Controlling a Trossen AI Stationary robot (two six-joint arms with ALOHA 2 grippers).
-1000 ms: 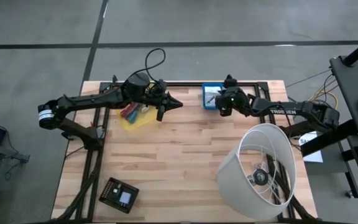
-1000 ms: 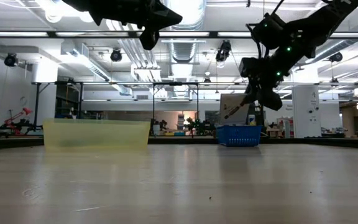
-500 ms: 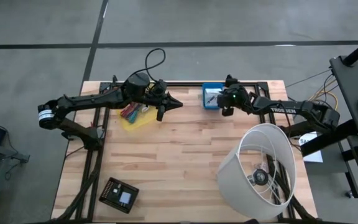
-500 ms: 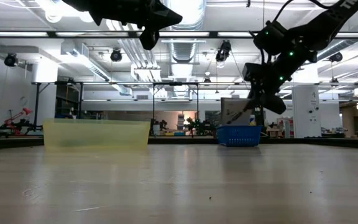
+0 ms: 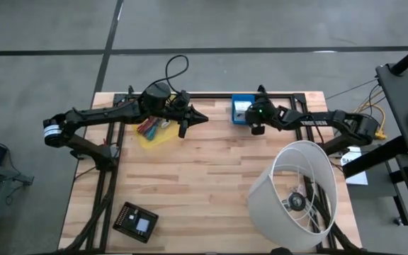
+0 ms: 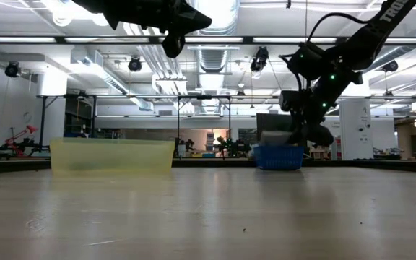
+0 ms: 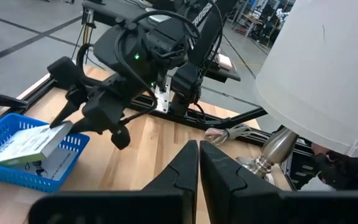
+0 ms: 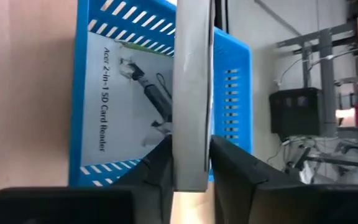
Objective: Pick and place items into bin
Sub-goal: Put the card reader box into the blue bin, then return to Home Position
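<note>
— Blue plastic, that bin (image 5: 242,110): it sits at the far edge of the tabletop, right of the middle. Where is the right gripper (image 5: 255,119) against it?

— At the bin's near right corner, partly over the rim. Its fingers are clamped on a white packet (image 8: 191,93), held edge-on between them. In the left wrist view the same packet (image 7: 33,142) leans with its low end inside the basket and its high end by the fingers.

— Which way does its long axis run?

— In the right wrist view, along the bin's long side, straight out from the fingertips. A second printed packet (image 8: 132,99) already lies flat on the bin's floor beneath it.

— So the move hangs on what?

— On the packet lying over the opening, not over the wall. My judgement: most of it is above the floor, so letting go should drop it in; if the raised end catches the rim it may tip out toward the table.

— And the left gripper (image 5: 193,119)?

— Well apart, hanging high just right of the yellow tray (image 5: 153,133) near the far left, fingers (image 7: 185,168) pressed together, empty. The tray holds a few slim coloured tools (image 5: 148,127). That arm is the nearer one to them.
</note>
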